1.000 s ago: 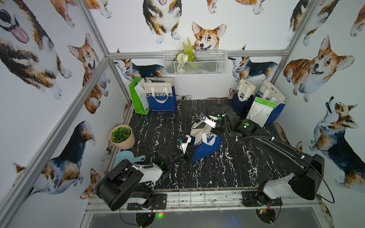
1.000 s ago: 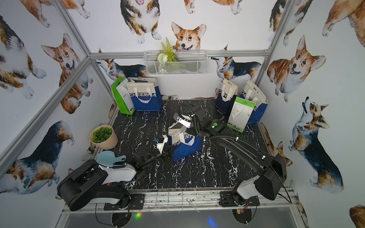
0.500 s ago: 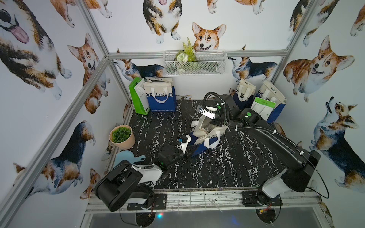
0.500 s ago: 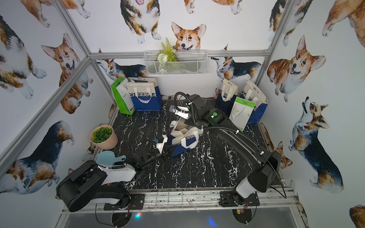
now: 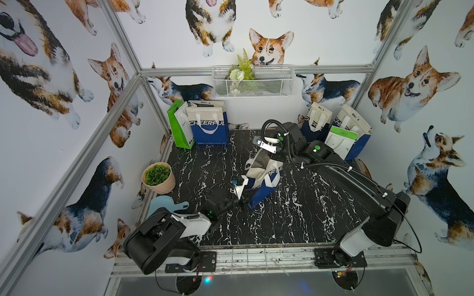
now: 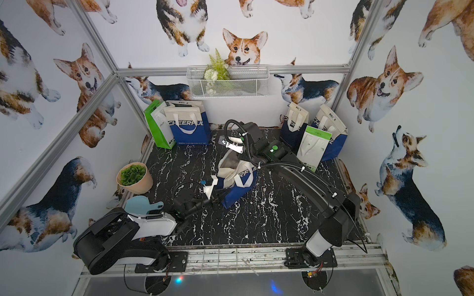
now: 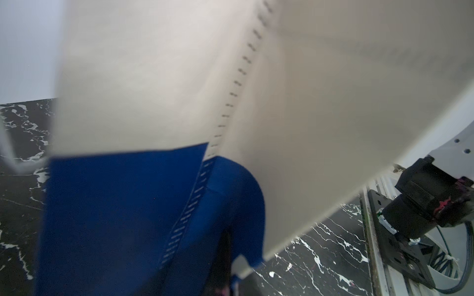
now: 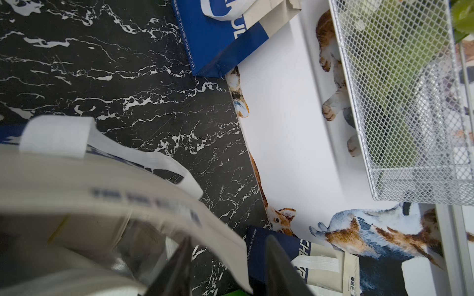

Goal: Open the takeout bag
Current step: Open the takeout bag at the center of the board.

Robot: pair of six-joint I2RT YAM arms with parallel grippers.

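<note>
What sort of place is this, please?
Probably a staged robot test cell: an aluminium-framed booth with corgi-print wallpaper, two black-and-white robot arms mounted at a black marble-pattern tabletop, and a blue-and-cream takeout bag as prop.

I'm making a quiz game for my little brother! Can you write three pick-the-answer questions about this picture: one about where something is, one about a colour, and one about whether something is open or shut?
1. Where is the wire basket?
A) hanging on the back wall
B) lying flat on the floor
C) tucked inside a bag

2. What colour is the lower half of the takeout bag in the middle?
A) red
B) blue
C) yellow

3. How is that takeout bag's mouth?
A) taped shut
B) folded flat
C) open

Answers:
1 A, it hangs high up on the wall.
2 B, the bag is blue below and cream above.
3 C, its silver lining shows inside.
</note>
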